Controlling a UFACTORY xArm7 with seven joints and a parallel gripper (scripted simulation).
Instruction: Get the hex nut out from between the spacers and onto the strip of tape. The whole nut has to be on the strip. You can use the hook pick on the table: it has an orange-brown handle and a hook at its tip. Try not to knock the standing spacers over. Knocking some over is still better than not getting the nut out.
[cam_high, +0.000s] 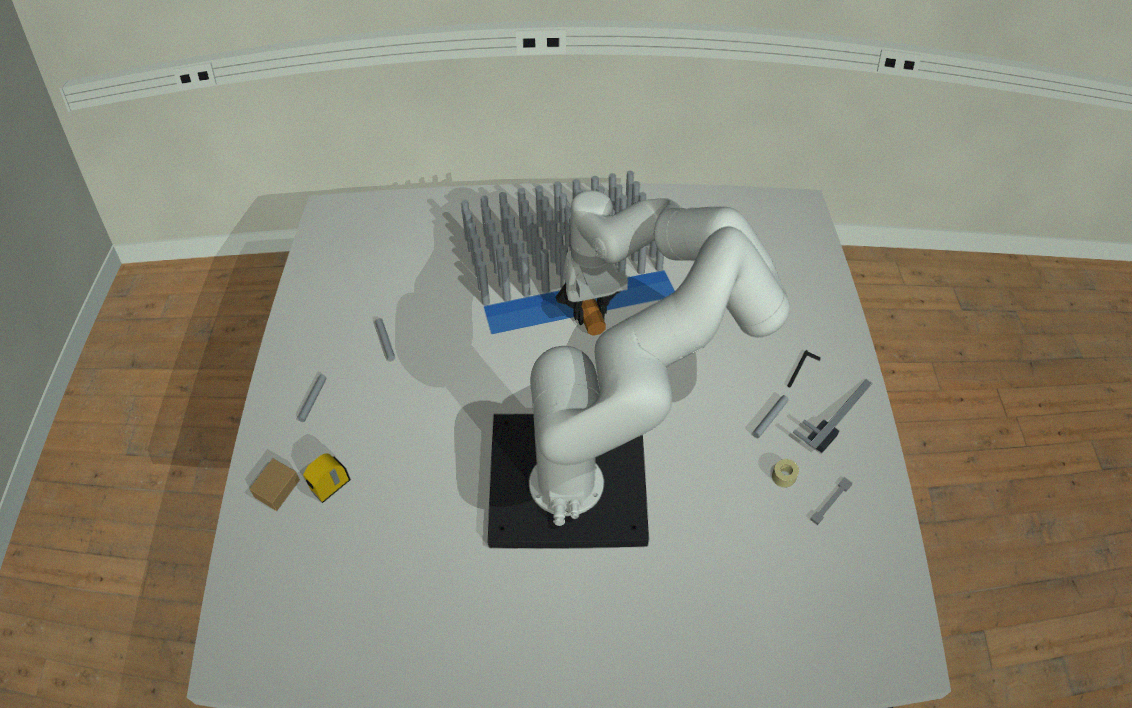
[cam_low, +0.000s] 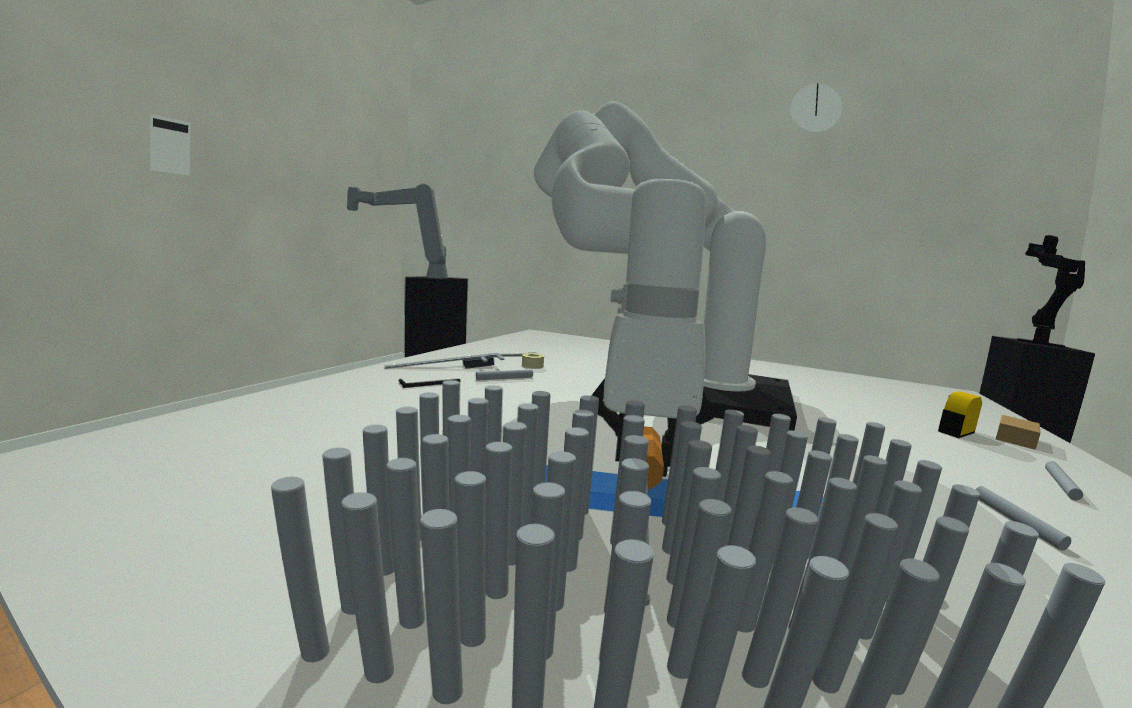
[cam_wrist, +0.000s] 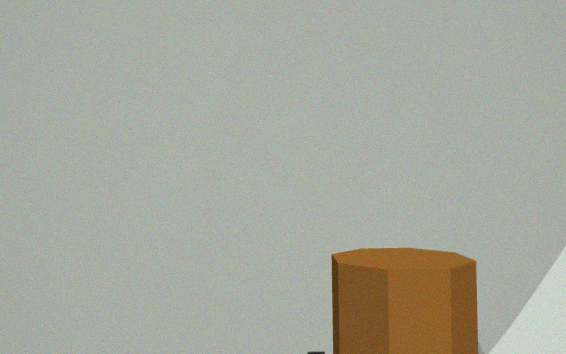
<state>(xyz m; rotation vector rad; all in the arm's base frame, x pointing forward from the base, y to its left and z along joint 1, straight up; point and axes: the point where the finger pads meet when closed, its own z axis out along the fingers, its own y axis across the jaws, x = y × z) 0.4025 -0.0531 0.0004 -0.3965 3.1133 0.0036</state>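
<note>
Hook pick handle (orange-brown) is squeezed tight in the end effector, just above the blue tape strip, beside the gray spacers.

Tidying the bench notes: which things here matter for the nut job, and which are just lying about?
Job: gripper shut on the hook pick; spacers; blue tape strip. The nut is hidden.

Lying about: cardboard box, yellow tape measure, tape roll, hex key, caliper, wrench.

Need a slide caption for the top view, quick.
Arm's pincer grips orange-handled hook pick over blue tape strip, beside the spacers.
</note>
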